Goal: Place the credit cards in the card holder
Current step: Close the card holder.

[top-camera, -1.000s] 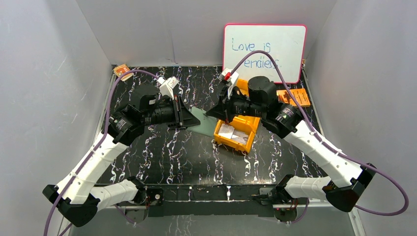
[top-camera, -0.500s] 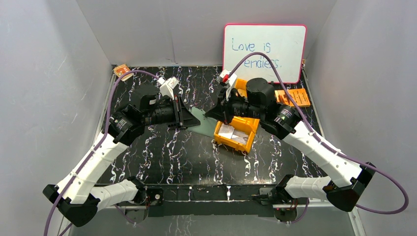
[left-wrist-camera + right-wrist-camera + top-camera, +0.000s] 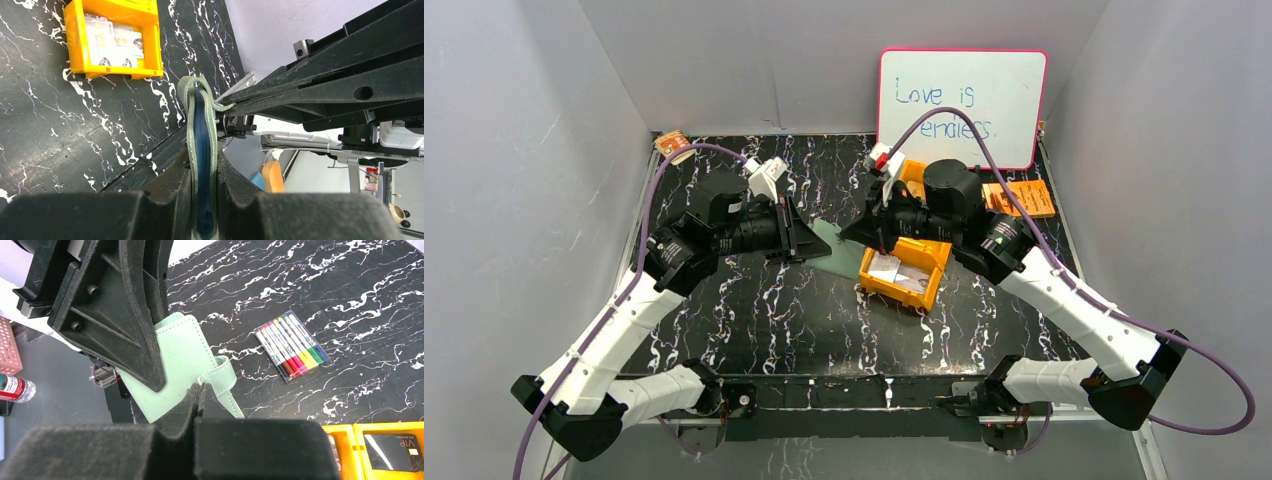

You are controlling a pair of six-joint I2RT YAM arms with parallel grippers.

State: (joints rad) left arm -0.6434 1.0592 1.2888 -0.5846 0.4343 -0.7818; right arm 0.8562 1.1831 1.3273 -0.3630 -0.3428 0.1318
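Observation:
My left gripper is shut on the grey-green card holder and holds it edge-up above the table. In the left wrist view the card holder sits between my fingers, its blue inside showing. My right gripper meets it from the right, shut on the card holder's side tab; the right wrist view shows the jaws pinched together at the tab. The credit cards lie in the orange bin. They are pale cards in the left wrist view, and a dark card shows in the right wrist view.
A whiteboard leans on the back wall. An orange booklet lies at the back right. A small orange-and-white packet lies at the back left corner. A pack of coloured markers lies on the black marbled table.
My right wrist has shifted slightly left and to the front at the card holder. The left arm and the card holder have stayed put.

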